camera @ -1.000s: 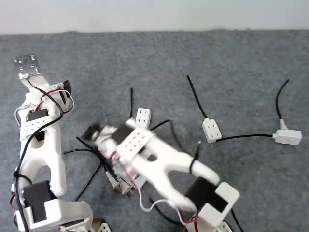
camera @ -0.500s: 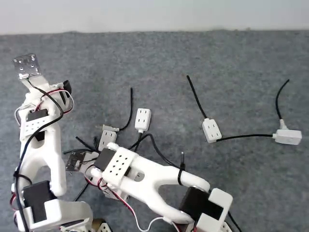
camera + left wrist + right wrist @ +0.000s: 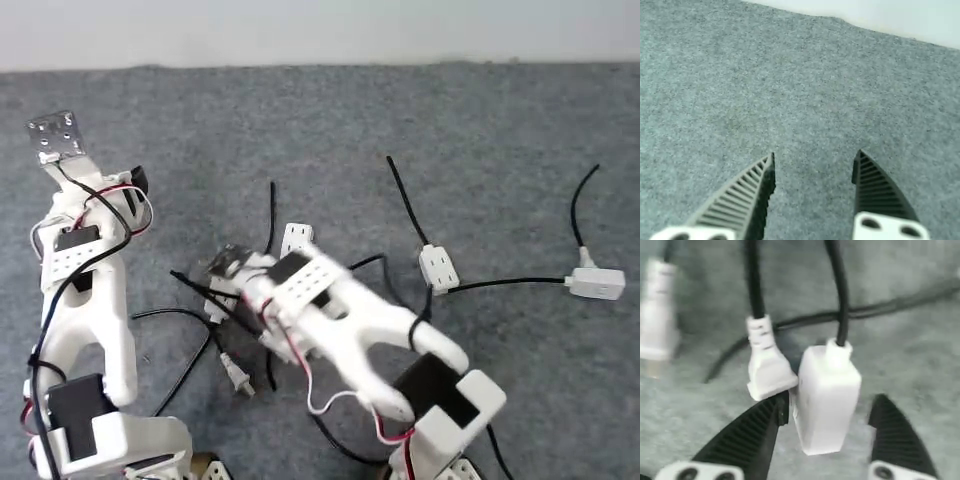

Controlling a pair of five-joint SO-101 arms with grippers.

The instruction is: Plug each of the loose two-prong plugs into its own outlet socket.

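My right gripper is open, its two dark fingers either side of a white outlet socket block on a black cord, with gaps on both sides. A white two-prong plug lies touching that block, and another white plug lies farther off. From above, the right arm reaches across to the centre-left, where its gripper sits over a tangle of cords. A loose plug lies near the front. My left gripper is open over bare carpet, at the far left.
Three more white sockets lie on the grey carpet: one beside the right arm, one at centre right, one at the far right edge. Black cords loop between the two arms. A pale wall bounds the far side.
The right arm drew back toward the front left, then swung forward again over the cord tangle. The plug near the front is now uncovered. The left arm has not moved.
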